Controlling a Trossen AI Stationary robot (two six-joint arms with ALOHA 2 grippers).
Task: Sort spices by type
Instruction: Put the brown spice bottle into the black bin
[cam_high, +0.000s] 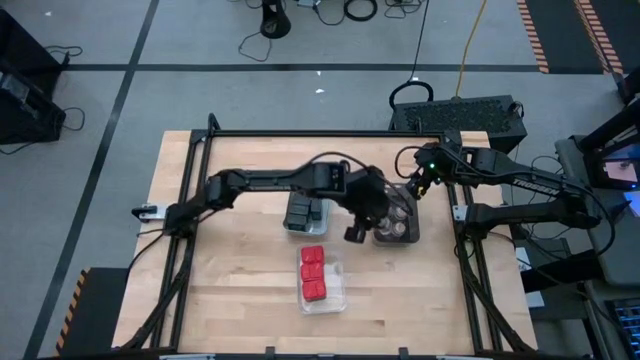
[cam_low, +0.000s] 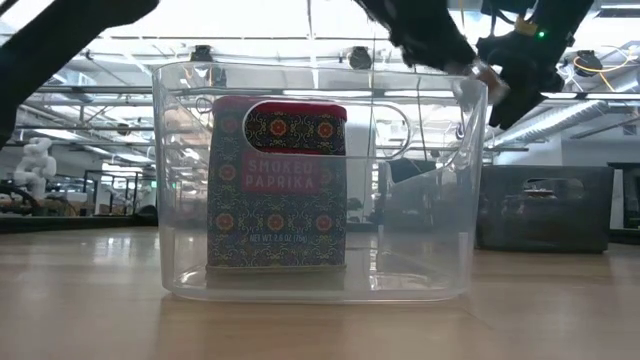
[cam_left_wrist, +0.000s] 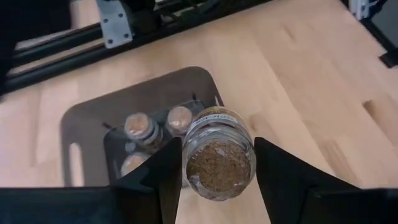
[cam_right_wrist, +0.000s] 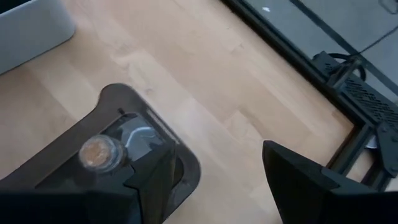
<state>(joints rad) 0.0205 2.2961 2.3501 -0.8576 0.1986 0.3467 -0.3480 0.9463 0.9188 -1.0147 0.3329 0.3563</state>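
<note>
Left end effector (cam_left_wrist: 217, 180): closed on a round jar (cam_left_wrist: 219, 158) with a tan-brown top, one dark finger on each side of the glass; it hangs in the air above the dark smoky tray (cam_left_wrist: 155, 106).
Held jar: raised off the worktop (cam_high: 230, 290), its tan top turned toward the left wrist camera, just over the near edge of the smoky tray.
Jars in the tray: three more tan-topped jars (cam_left_wrist: 140, 127) stand upright and close together inside the smoky tray.
Right end effector (cam_right_wrist: 214, 171): fingers spread apart with nothing between them; it hovers by the far right side of the smoky tray (cam_high: 398, 228), where one jar (cam_right_wrist: 96, 152) shows beneath it.
Red blocks (cam_high: 312, 272): three in a row inside a clear tray (cam_high: 335, 300) near the front middle of the worktop; the low view reads "Smoked Paprika" on the closest one (cam_low: 278, 185).
Dark blocks (cam_high: 303, 210): grouped in another clear tray, just left of the smoky tray, under the left arm.
</note>
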